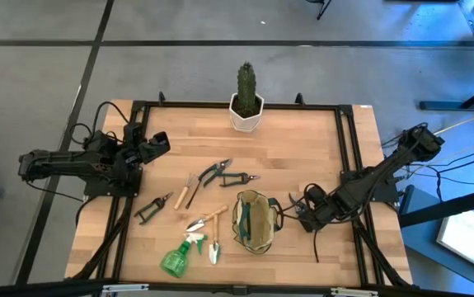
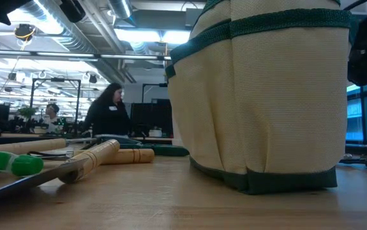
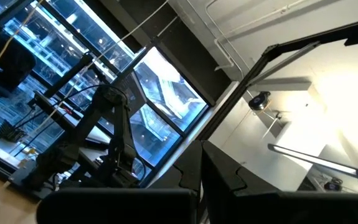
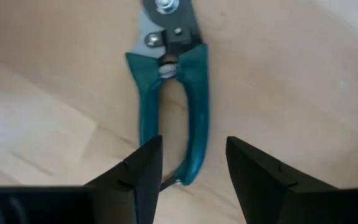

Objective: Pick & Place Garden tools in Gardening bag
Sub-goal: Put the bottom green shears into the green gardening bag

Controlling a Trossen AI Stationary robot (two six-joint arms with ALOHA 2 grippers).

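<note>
Only your right wrist view shows it: right gripper [image 4: 191,165] jaws part-open, gripping nothing, teal-handled shears [image 4: 169,93] lying between and ahead; bare wood either side.

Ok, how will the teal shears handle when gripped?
The shears look like rigid metal, so probably no flop. Their smooth curved handles might slip from the open right gripper. Lying flat on the table, they shouldn't roll.

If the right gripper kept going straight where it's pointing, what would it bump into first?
Probably the teal-handled shears lying on the table. The right gripper is open, fingers either side of the handle ends, so it would meet those handles first, though the depth is hard to judge.
</note>
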